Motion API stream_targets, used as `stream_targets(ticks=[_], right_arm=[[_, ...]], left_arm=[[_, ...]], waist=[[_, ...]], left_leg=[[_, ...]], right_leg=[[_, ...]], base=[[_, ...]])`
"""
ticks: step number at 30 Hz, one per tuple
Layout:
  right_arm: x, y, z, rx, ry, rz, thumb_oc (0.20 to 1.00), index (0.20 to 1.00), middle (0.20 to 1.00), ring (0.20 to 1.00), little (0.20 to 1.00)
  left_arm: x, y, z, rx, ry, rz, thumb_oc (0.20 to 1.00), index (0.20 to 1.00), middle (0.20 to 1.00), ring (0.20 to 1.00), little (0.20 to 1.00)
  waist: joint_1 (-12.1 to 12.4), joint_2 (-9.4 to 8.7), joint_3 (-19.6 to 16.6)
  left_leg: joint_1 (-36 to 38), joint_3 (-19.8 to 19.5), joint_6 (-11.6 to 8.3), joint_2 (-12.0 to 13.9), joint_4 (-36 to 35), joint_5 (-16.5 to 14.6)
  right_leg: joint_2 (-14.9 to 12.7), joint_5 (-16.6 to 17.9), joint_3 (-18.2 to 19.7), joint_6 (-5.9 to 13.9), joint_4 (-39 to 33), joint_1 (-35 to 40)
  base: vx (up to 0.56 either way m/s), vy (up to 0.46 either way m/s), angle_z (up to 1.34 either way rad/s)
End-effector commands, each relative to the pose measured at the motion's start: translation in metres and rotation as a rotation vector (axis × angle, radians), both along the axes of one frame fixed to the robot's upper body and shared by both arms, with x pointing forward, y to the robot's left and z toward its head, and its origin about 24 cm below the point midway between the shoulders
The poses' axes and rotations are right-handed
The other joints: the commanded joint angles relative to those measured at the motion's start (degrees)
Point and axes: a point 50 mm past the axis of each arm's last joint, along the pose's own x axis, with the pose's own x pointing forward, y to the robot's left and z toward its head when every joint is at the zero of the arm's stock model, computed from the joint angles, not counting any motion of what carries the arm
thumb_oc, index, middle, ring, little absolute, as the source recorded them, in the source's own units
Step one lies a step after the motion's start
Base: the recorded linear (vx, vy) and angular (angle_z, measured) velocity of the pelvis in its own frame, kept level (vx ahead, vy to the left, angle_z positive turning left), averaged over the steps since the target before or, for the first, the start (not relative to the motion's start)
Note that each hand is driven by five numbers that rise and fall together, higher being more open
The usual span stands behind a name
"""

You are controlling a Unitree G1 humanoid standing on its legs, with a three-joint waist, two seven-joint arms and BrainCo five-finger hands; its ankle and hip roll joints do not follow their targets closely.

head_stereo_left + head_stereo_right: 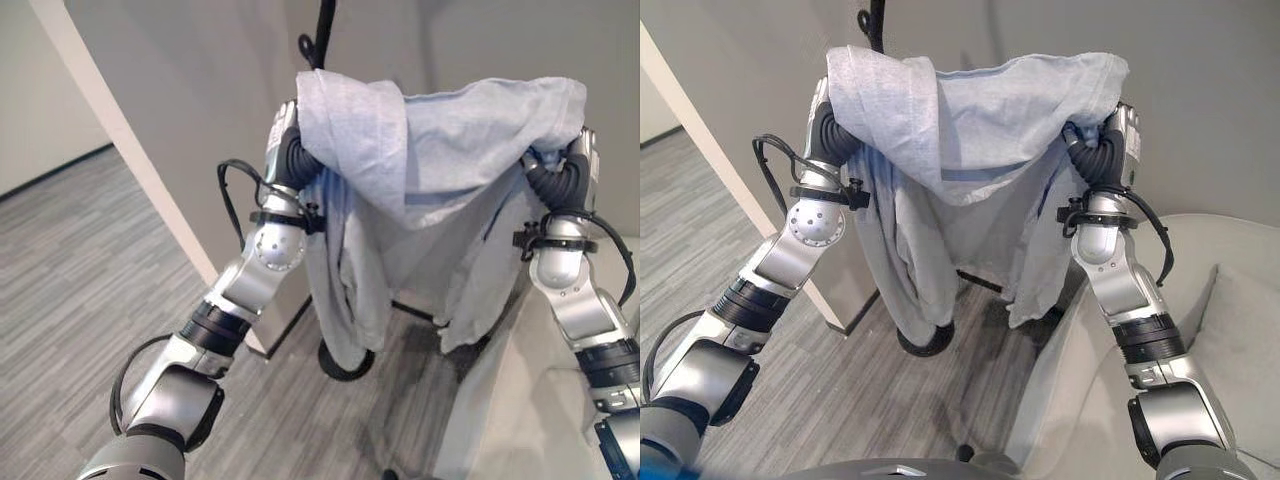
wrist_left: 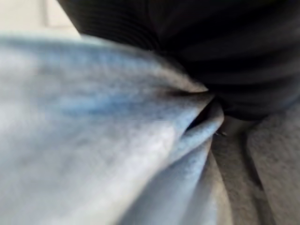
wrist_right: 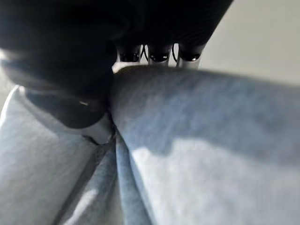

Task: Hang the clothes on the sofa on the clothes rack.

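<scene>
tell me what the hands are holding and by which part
Both hold one light blue garment up by its top edge: left hand at one upper corner, right hand at the other. The rest hangs between them.

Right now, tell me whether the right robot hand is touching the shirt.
Touching. The right wrist view shows the right robot hand with fingertips curled over the shirt fold, pinching it.
</scene>
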Motion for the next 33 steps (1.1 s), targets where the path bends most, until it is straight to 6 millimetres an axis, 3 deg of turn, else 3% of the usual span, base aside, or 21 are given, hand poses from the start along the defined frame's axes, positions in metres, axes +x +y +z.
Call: stream_targets(ticks=[1,2,3,4,5,6,7,8,9,12,20,30,31,32,33], right_arm=[[-0.011,-0.008,0.017,0.011,-0.105,0.006,0.200,0.200,0.200,0.200,0.200],[-0.011,-0.009,0.018,0.007,-0.104,0.005,0.200,0.200,0.200,0.200,0.200],[-0.011,-0.009,0.018,0.006,-0.103,0.005,0.200,0.200,0.200,0.200,0.200],[-0.011,-0.008,0.018,0.002,-0.106,0.007,0.200,0.200,0.200,0.200,0.200],[-0.011,-0.007,0.019,-0.002,-0.110,0.009,0.200,0.200,0.200,0.200,0.200],[-0.010,-0.007,0.019,-0.002,-0.111,0.008,0.200,0.200,0.200,0.200,0.200],[-0.010,-0.009,0.019,-0.007,-0.106,-0.005,0.200,0.200,0.200,0.200,0.200],[-0.010,-0.009,0.019,-0.007,-0.106,-0.005,0.200,0.200,0.200,0.200,0.200],[-0.009,-0.004,0.017,-0.012,-0.095,0.011,0.200,0.200,0.200,0.200,0.200],[-0.009,-0.001,0.012,-0.022,-0.069,0.019,0.200,0.200,0.200,0.200,0.200],[-0.005,0.011,0.004,-0.018,-0.027,0.060,0.200,0.200,0.200,0.200,0.200],[-0.003,0.022,0.002,-0.014,-0.011,0.096,0.200,0.200,0.200,0.200,0.200],[-0.004,0.023,0.000,-0.015,-0.009,0.101,0.200,0.200,0.200,0.200,0.200],[-0.005,0.023,0.000,-0.021,-0.007,0.098,0.200,0.200,0.200,0.200,0.200],[-0.006,0.024,0.003,-0.024,-0.018,0.097,0.200,0.200,0.200,0.200,0.200]], left_arm=[[-0.008,0.015,0.020,-0.062,-0.087,-0.004,0.200,0.200,0.200,0.200,0.200],[-0.008,0.016,0.019,-0.064,-0.085,0.002,0.200,0.200,0.200,0.200,0.200],[-0.008,0.016,0.019,-0.064,-0.084,0.002,0.200,0.200,0.200,0.200,0.200],[-0.008,0.017,0.019,-0.065,-0.088,0.009,0.200,0.200,0.200,0.200,0.200],[-0.007,0.019,0.019,-0.060,-0.089,0.022,0.200,0.200,0.200,0.200,0.200],[-0.007,0.019,0.019,-0.060,-0.090,0.022,0.200,0.200,0.200,0.200,0.200],[-0.007,0.019,0.020,-0.054,-0.096,0.026,0.200,0.200,0.200,0.200,0.200],[-0.007,0.019,0.020,-0.054,-0.096,0.026,0.200,0.200,0.200,0.200,0.200],[-0.006,0.021,0.017,-0.035,-0.087,0.038,0.200,0.200,0.200,0.200,0.200],[-0.007,0.025,0.012,-0.006,-0.075,0.049,0.200,0.200,0.200,0.200,0.200],[-0.010,0.034,0.005,0.013,-0.055,0.073,0.200,0.200,0.200,0.200,0.200],[-0.016,0.042,0.009,0.012,-0.086,0.098,0.200,0.200,0.200,0.200,0.200],[-0.016,0.043,0.011,0.011,-0.095,0.100,0.200,0.200,0.200,0.200,0.200],[-0.016,0.043,0.012,-0.002,-0.094,0.095,0.200,0.200,0.200,0.200,0.200],[-0.016,0.041,0.014,-0.013,-0.097,0.092,0.200,0.200,0.200,0.200,0.200]], waist=[[0.2,-1.98,-0.3],[0.7,-2.48,0.0],[0.9,-2.53,0.0],[1.9,-2.95,0.6],[3.8,-2.47,1.5],[3.6,-2.64,1.4],[4.3,-2.17,2.1],[4.3,-2.19,2.1],[4.7,-0.74,0.8],[5.1,-0.12,-0.9],[6.9,-0.52,-3.0],[8.3,-1.76,-3.0],[8.7,-1.84,-2.7],[8.4,-1.18,-1.2],[7.6,-0.73,0.9]], left_leg=[[4.0,8.9,2.44,3.7,0.1,5.7],[2.6,10.0,2.69,4.0,-3.3,2.7],[3.1,10.4,2.88,3.8,-3.8,2.6],[1.3,10.3,2.39,2.8,-12.1,0.0],[-2.4,8.5,1.17,1.0,-19.9,3.9],[-2.0,8.3,1.13,0.7,-21.1,4.8],[-4.6,8.6,0.18,0.0,-23.8,7.8],[-4.5,8.6,0.19,-0.1,-23.9,7.9],[-1.5,8.7,-0.09,-0.2,-26.8,7.8],[2.4,9.3,0.15,-0.7,-29.4,7.3],[6.1,11.2,2.16,-2.2,-30.8,5.1],[5.8,11.7,4.04,-3.8,-30.0,2.8],[5.5,11.5,4.99,-4.5,-28.4,1.5],[6.2,10.9,6.55,-5.8,-27.5,0.3],[6.3,10.6,7.91,-6.7,-27.0,0.2]], right_leg=[[-3.0,1.4,1.2,5.50,-5.2,1.2],[-3.7,1.4,0.8,5.79,-5.2,1.5],[-3.8,1.2,1.1,5.97,-5.2,1.6],[-4.8,0.9,0.8,6.71,-5.3,2.1],[-4.5,0.5,1.1,7.00,-5.9,4.0],[-4.7,0.4,0.9,7.01,-5.9,3.9],[-4.6,-0.6,0.5,7.04,-6.0,5.4],[-4.6,-0.6,0.5,7.05,-6.0,5.4],[-4.3,-1.1,0.7,7.61,-5.9,6.2],[-5.4,-1.6,0.4,8.19,-5.9,7.4],[-8.8,-1.8,0.8,10.01,-5.6,8.5],[-10.9,-0.8,0.9,11.80,-4.7,6.9],[-11.9,-1.0,0.8,12.49,-2.2,6.2],[-13.9,1.4,2.1,13.24,7.3,2.5],[-14.9,5.7,3.9,12.61,15.9,-1.7]], base=[[0.03,0.016,0.03],[0.04,0.039,0.36],[0.04,0.068,0.39],[0.06,0.113,0.37],[0.04,0.096,0.27],[0.06,0.103,0.22],[0.03,0.048,0.06],[0.15,0.184,-0.02],[0.12,0.132,0.00],[0.17,0.170,-0.31],[0.11,0.141,-0.13],[0.04,0.105,-0.01],[0.01,0.305,-0.03],[-0.08,0.388,-0.07],[-0.13,0.325,0.01]])
